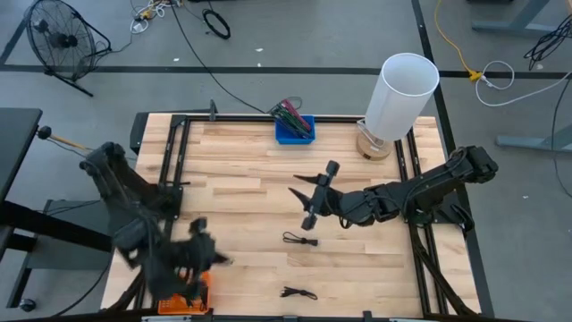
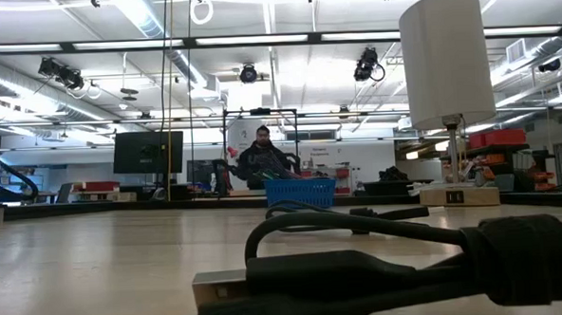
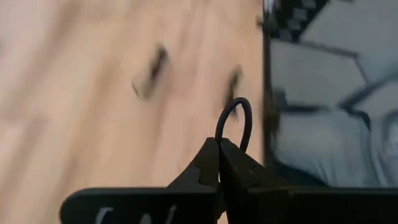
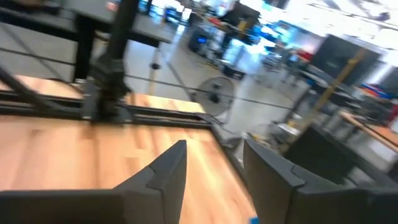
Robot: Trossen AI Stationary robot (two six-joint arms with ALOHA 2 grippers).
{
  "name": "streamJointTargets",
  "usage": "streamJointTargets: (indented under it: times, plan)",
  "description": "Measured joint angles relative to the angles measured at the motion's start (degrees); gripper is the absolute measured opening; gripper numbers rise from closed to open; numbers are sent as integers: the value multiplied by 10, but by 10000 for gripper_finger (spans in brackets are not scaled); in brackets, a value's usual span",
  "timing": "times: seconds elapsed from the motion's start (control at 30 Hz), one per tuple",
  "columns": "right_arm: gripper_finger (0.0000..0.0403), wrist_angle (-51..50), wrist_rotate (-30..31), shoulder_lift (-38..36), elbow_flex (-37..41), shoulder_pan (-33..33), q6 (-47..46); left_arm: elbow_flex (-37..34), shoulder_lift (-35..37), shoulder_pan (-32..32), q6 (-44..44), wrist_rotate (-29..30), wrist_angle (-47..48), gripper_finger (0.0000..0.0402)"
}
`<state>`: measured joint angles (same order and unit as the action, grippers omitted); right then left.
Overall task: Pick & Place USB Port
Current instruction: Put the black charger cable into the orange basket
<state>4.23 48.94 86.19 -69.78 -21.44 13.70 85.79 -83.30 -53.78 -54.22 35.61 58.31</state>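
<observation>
Pale wood counter (image 1: 250,192), centre of the high view, framed in black rail. White cylinder (image 1: 400,94), upper right; blue bin (image 1: 294,131), top centre.

Right gripper (image 1: 313,199), mid-frame, fingers parted and empty, a gap showing between them in its wrist view.

Left gripper (image 1: 213,256), lower left, fingers pinched on a black cable loop (image 3: 234,124).

USB cables: one (image 1: 300,239) just below the right gripper, one (image 1: 298,292) at bottom centre.

Step, as judged: right arm between release and next pick. Next move calls for lowering over the nearer cable, fingers astride it.
</observation>
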Motion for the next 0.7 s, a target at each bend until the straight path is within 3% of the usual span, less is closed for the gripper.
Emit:
streamJointTargets:
  times: [0.1,0.3,0.5,0.7]
  plan:
    - [158,6,31,0,0,0,-2,0,-36,-46,-107,-29,36,0]
    - [153,14,31,0,0,4,-2,0,-102,-98,-275,-87,82,0]
    - [153,13,31,0,0,4,-10,0,-154,-106,-337,-211,125,0]
    - [153,13,31,0,0,4,-8,0,-165,-103,-367,-237,141,0]
